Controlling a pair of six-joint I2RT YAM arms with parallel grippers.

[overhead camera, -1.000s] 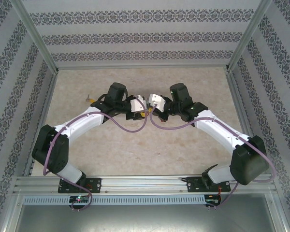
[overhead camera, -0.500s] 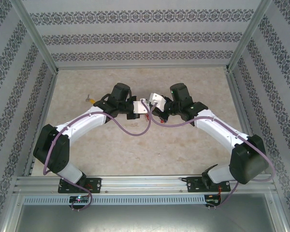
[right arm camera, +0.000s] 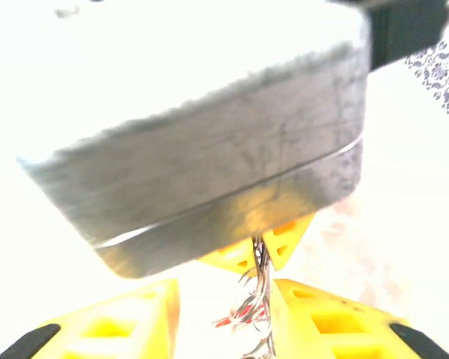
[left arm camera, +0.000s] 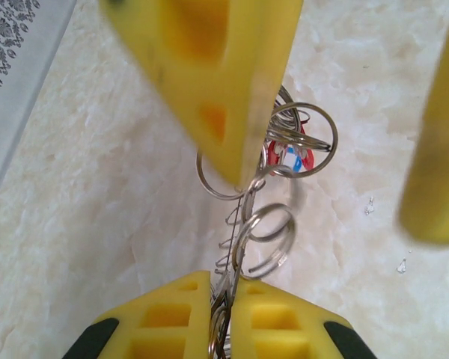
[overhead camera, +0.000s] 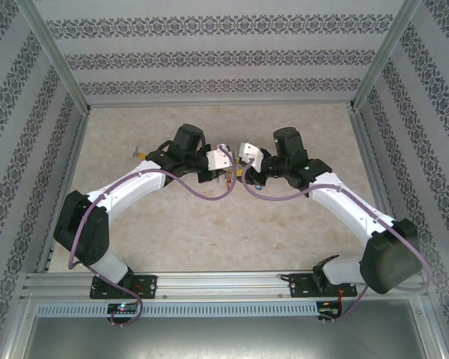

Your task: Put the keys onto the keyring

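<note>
Between the clenched yellow fingers of the left pincer (left arm camera: 223,288), the keyring (left arm camera: 248,213) is grasped, its silver rings and a red-and-blue tag (left arm camera: 292,157) fanning out just beyond the fingertips. Facing it tip to tip, the right pincer (right arm camera: 224,307) stands released, its fingers apart on either side of the same bundle. Well off behind the left pincer, a yellow-headed key (overhead camera: 140,152) lies on the tabletop (overhead camera: 209,232).
</note>
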